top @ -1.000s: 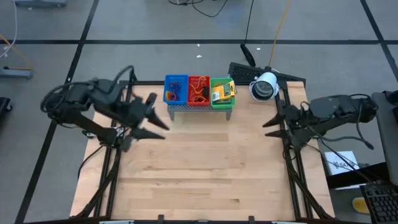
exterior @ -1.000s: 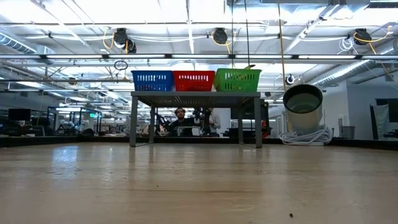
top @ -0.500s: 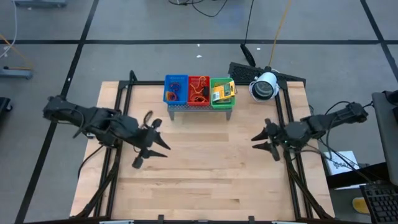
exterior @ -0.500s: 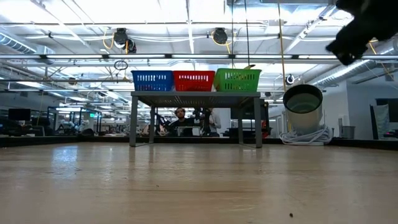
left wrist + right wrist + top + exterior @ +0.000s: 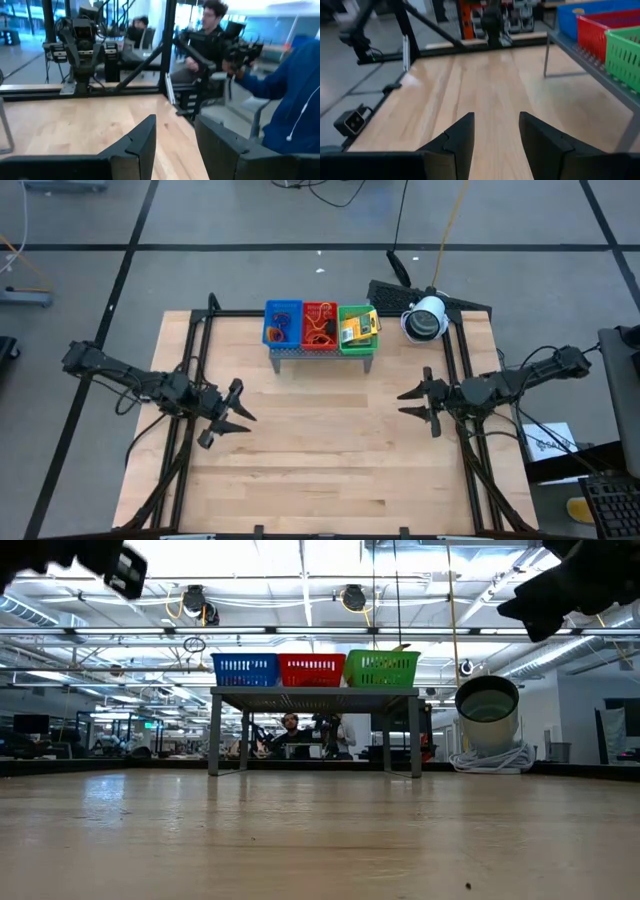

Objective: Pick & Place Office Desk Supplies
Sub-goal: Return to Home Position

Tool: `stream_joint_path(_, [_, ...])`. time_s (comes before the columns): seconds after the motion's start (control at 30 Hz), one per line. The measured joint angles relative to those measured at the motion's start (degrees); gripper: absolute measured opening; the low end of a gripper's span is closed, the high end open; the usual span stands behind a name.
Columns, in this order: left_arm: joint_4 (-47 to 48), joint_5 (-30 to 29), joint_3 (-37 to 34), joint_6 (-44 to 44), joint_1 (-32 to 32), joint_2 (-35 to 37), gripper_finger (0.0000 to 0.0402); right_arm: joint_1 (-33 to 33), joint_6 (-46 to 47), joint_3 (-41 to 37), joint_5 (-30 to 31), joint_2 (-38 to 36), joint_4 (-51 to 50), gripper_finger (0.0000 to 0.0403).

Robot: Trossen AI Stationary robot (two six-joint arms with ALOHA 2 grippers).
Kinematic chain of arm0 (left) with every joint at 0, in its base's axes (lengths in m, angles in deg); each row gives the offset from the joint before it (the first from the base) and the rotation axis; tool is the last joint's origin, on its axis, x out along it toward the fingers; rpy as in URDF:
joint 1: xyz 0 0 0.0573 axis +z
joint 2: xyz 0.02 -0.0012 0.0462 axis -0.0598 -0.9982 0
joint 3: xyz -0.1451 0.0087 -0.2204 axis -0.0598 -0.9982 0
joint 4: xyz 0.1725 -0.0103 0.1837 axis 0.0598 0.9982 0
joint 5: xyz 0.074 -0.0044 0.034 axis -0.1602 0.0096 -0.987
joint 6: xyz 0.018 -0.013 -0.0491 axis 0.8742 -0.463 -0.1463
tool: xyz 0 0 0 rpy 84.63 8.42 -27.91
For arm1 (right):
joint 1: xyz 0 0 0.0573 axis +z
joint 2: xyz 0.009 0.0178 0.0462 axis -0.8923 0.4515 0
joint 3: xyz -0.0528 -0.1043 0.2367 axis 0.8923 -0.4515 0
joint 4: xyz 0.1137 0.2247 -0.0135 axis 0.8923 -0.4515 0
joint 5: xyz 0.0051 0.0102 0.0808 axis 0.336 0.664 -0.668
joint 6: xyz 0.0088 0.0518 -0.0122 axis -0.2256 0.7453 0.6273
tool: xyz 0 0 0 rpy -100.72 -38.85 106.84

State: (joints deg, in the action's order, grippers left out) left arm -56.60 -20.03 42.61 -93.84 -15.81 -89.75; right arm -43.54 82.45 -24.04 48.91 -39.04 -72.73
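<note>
Office desk supplies point(image 5: 358, 330) sit in blue, red and green plastic trays point(image 5: 268, 323) on the grey perforated metal shelf point(image 5: 320, 352) at the bench's point(image 5: 320, 465) far edge. The left end effector point(image 5: 230, 412) and right end effector point(image 5: 405, 402), fingers parted and empty, have retreated to its side edges, so the sorting looks done.
</note>
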Motion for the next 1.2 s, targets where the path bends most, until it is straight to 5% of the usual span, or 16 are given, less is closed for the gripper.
stream_joint_path(0.33, [-18.13,0.23,-16.88,-2.62,0.03,6.75,0.0145,0.00,-1.50,-10.89,-0.08,-3.64,16.17,0.0144])
stream_joint_path(1.2, [-13.44,-3.07,-18.11,-6.33,0.03,7.30,0.0145,-0.02,2.75,-20.39,0.00,-11.35,17.88,0.0144])
